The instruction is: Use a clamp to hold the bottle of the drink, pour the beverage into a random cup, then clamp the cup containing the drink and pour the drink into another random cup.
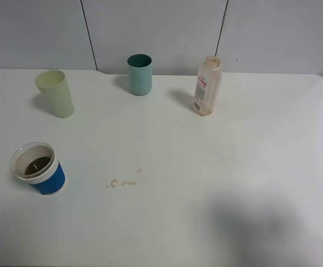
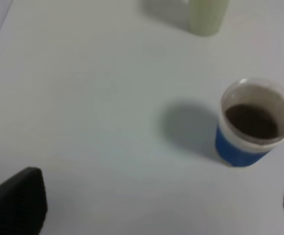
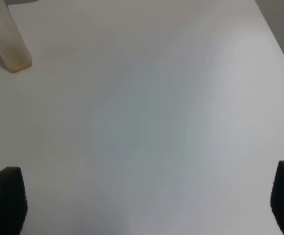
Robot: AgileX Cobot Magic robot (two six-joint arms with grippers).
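Three cups and a capless bottle [image 1: 207, 86] stand on the white counter [image 1: 217, 183]. Dark drink fills the blue-banded cup [image 1: 39, 168] at front left. Both tools, left [image 2: 164, 205] and right [image 3: 147, 203], gape open, holding nothing. Gripping the thin cup too hard could slosh more beside the spilled drops [image 1: 122, 182].

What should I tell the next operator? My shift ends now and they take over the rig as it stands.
Left end effector: open, empty, near the blue cup.
Right end effector: open, empty, above bare table.
Bottle: upright, uncapped, looks nearly empty.
Blue cup holds dark drink. Pale yellow cup and teal cup stand at the back.
Small spill mid-table.
Done, apparently: bottle pour.
Left: clamp the blue cup and pour into another cup.
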